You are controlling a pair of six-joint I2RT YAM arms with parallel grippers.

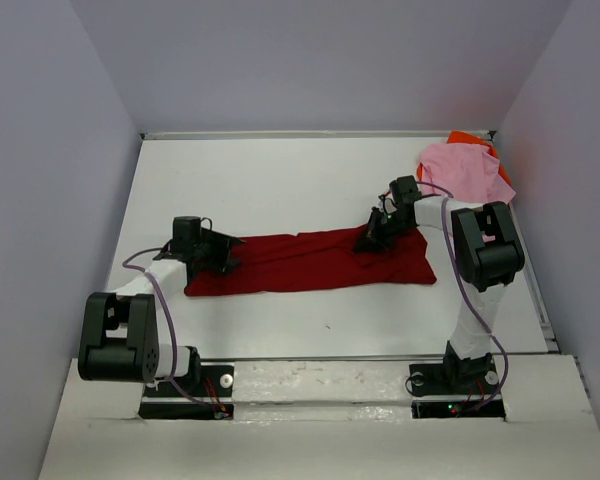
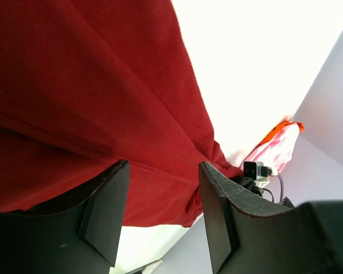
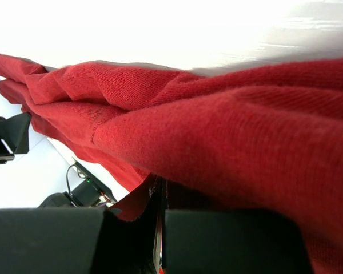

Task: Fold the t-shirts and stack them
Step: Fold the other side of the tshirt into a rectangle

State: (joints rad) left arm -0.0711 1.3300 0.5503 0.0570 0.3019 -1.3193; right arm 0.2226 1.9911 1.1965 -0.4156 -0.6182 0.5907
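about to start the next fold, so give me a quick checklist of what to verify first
right gripper shut on the dark red t-shirt: ok
left gripper gripping cloth: not ok, jaws open at the shirt's left end
shirt lying smooth: not ok, bunched folds by the right gripper
pink t-shirt and orange t-shirt clear of the fold: ok, heaped in the far right corner
left fingers touching cloth: cannot tell

My left black two-finger gripper (image 2: 163, 171): low, arm extended, jaws apart. My right black two-finger gripper (image 1: 368, 243): angled down, jaws closed.
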